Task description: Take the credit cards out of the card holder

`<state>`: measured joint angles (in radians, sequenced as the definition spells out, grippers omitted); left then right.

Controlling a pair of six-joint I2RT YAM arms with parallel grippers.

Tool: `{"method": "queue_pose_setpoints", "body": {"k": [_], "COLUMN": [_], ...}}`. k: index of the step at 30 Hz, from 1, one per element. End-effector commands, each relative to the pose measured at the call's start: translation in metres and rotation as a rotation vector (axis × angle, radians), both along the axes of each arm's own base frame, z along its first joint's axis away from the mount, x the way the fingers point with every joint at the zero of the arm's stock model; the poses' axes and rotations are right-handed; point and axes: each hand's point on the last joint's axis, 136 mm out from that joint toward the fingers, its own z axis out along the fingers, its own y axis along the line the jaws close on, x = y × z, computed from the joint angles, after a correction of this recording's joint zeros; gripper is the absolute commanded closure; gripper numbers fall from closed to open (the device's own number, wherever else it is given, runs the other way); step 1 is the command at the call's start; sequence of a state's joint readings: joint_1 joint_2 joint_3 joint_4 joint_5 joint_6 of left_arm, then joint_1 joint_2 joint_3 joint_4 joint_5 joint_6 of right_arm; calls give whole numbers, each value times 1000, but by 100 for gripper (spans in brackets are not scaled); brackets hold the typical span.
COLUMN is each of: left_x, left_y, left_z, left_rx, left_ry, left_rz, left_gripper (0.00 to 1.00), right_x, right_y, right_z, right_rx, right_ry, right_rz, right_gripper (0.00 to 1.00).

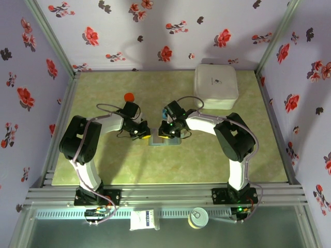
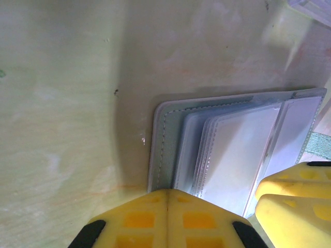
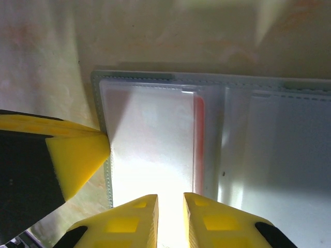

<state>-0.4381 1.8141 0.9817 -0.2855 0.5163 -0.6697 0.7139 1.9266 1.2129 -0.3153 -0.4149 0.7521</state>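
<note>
The grey-blue card holder (image 1: 161,141) lies open on the table between both arms. In the left wrist view the card holder (image 2: 168,134) shows clear sleeves fanned over its panel, and my left gripper (image 2: 168,192) is shut, its tips pressing the holder's near edge. In the right wrist view a thin red strip, the edge of a credit card (image 3: 199,134), shows under a clear sleeve of the card holder (image 3: 155,139). My right gripper (image 3: 170,201) stands on that sleeve with a narrow gap between its fingers; glare hides whatever lies in the gap. The left gripper's finger (image 3: 77,155) touches the holder's left edge.
A large white square box (image 1: 215,86) sits at the back right of the green mat (image 1: 103,170). A small red round object (image 1: 129,96) lies behind the left arm. Flowered walls close in the table on three sides.
</note>
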Motion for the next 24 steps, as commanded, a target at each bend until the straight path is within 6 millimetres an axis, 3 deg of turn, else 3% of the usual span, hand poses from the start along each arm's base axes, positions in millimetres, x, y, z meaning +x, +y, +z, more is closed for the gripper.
{"method": "queue_pose_setpoints", "body": {"k": [1, 8, 15, 24], "left_x": [-3, -4, -4, -4], "left_y": [1, 0, 0, 1], "left_z": [-3, -2, -2, -2], "left_rx": [12, 11, 11, 11], "left_ry": [12, 12, 14, 13], "left_rz": [-23, -22, -22, -24], "left_gripper": [100, 100, 100, 100], "right_x": [0, 0, 2, -2], "right_y": [-2, -2, 14, 10], "right_z": [-6, -3, 10, -14], "right_rx": [-41, -36, 76, 23], "right_ry": [-5, -15, -27, 30], "right_rz": [16, 16, 18, 17], "right_gripper": [80, 83, 85, 84]}}
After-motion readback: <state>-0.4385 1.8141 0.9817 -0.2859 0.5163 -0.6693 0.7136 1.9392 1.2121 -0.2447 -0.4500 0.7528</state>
